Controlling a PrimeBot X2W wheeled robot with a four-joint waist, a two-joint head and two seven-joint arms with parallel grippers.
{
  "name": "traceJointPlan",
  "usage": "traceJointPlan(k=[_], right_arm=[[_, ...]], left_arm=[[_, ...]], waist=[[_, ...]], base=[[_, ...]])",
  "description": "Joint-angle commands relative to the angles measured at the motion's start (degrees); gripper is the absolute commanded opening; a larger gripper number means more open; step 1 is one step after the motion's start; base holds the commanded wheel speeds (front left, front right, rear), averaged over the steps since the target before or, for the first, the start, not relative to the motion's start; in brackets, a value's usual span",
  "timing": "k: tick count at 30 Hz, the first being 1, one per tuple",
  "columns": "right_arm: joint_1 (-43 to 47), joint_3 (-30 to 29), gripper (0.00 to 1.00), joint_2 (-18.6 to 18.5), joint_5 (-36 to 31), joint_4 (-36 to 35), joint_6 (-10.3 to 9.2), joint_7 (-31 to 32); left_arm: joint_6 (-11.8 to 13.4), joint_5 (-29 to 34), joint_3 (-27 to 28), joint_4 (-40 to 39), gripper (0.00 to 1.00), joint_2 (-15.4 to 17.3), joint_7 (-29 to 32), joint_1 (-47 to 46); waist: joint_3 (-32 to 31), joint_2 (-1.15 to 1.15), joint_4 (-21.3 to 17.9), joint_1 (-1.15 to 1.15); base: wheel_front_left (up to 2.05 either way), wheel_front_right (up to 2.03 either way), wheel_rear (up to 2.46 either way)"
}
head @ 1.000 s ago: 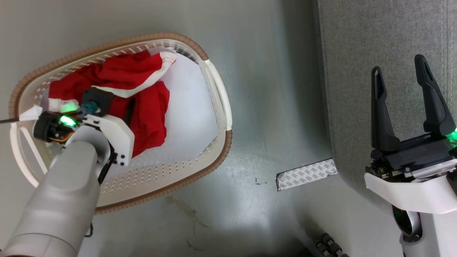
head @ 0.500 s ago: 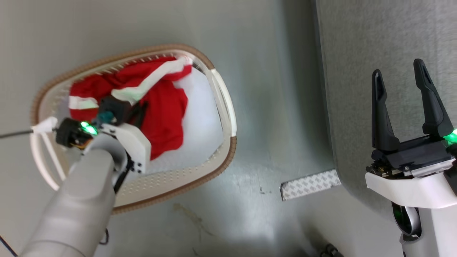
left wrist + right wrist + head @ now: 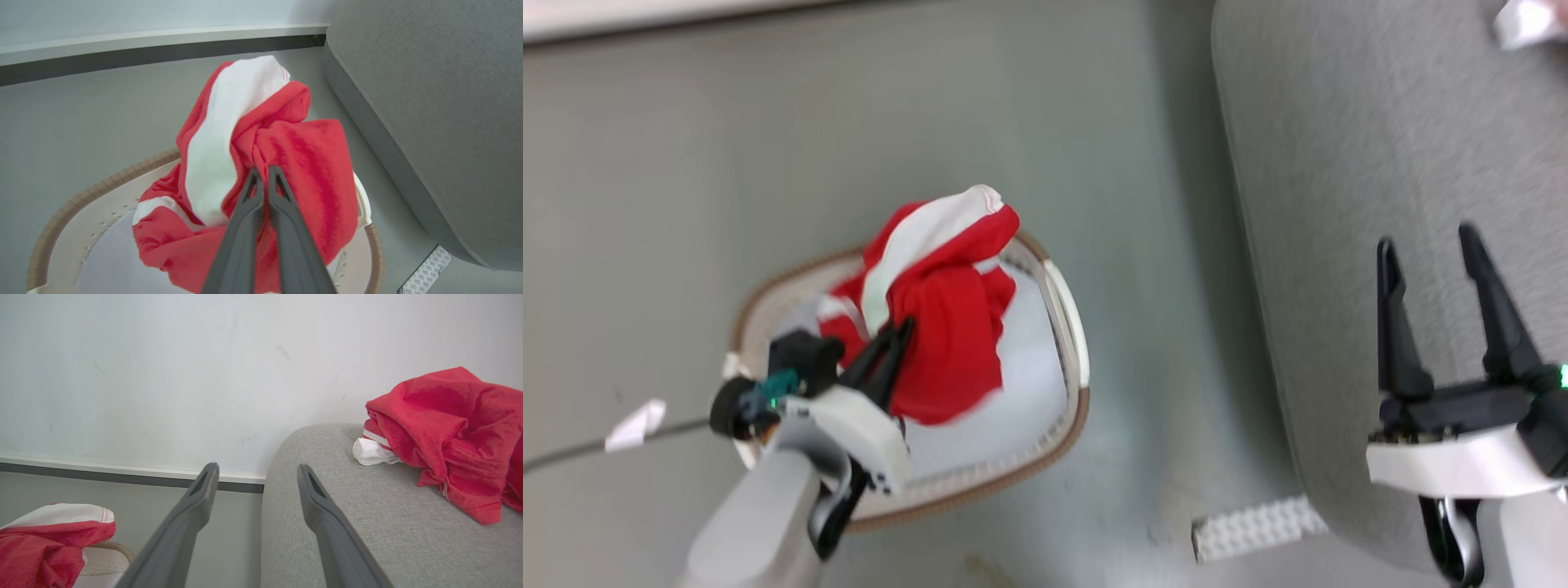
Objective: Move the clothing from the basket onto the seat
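Note:
My left gripper (image 3: 900, 333) (image 3: 262, 171) is shut on the red clothing (image 3: 947, 327) (image 3: 261, 139), a crumpled garment with a broad white band, which hangs lifted above the cream basket (image 3: 1070, 327) (image 3: 61, 220). Its lower folds still reach down inside the basket. The grey seat (image 3: 1339, 163) (image 3: 429, 102) (image 3: 347, 506) lies to the right. Another red garment with white trim (image 3: 453, 428) rests on the seat. Over the seat's near edge my right gripper (image 3: 1429, 245) (image 3: 257, 473) stands open with nothing between its fingers.
The basket stands on a grey floor (image 3: 849, 122). A strip of patterned white tape (image 3: 1250, 527) lies on the floor by the seat's edge. A dark cable with a white tag (image 3: 633, 425) runs left of the basket. A white wall with a skirting board (image 3: 122, 375) is behind.
The left gripper has risen with the red garment, pulling it up out of the basket. The camera has pulled back and tilted, so the basket looks smaller. The right gripper stays open.

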Motion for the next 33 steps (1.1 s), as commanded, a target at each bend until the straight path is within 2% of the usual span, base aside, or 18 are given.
traceJointPlan(k=[1, 5, 15, 16, 23, 33], right_arm=[[1.5, -0.4, 1.0, -0.1, -0.1, 0.8, -0.15, 0.0], [4.1, -1.1, 1.0, -0.1, -0.5, 2.7, -0.15, 0.0], [11.0, -1.3, 1.0, -0.1, -3.4, 7.6, -0.15, 0.0], [11.0, -1.3, 1.0, -0.1, -3.4, 7.6, -0.15, 0.0], [16.1, -1.2, 1.0, -0.1, -6.6, 11.0, -0.15, 0.0], [19.6, -0.6, 1.0, -0.1, -6.6, 12.8, -0.15, 0.0]], left_arm=[[0.1, -0.7, 0.6, -1.8, 0.0, 0.3, 0.0, 2.4], [1.0, -2.5, 2.2, -8.1, 0.0, 0.7, 0.0, 8.2], [6.9, -6.7, 6.2, -26.8, 0.0, 1.5, 0.2, 22.7], [6.9, -6.7, 6.2, -26.8, 0.0, 1.5, 0.2, 22.7], [11.1, -8.7, 9.7, -34.6, 0.0, 2.1, 0.0, 33.3], [13.9, -8.5, 12.6, -41.2, 0.0, 4.2, 0.3, 40.4]], waist=[[-6.5, 0.0, 1.9, 0.01], [-12.3, 0.0, 2.7, 0.01], [-26.4, 0.0, 4.7, 0.01], [-26.4, 0.0, 4.7, 0.01], [-34.8, 0.0, 5.6, 0.01], [-38.4, 0.0, 6.4, 0.01]], base=[[0.0, 0.0, 0.0], [0.0, 0.0, 0.0], [0.0, 0.0, 0.0], [0.0, 0.0, 0.0], [0.0, 0.0, 0.0], [0.0, 0.0, 0.0]])
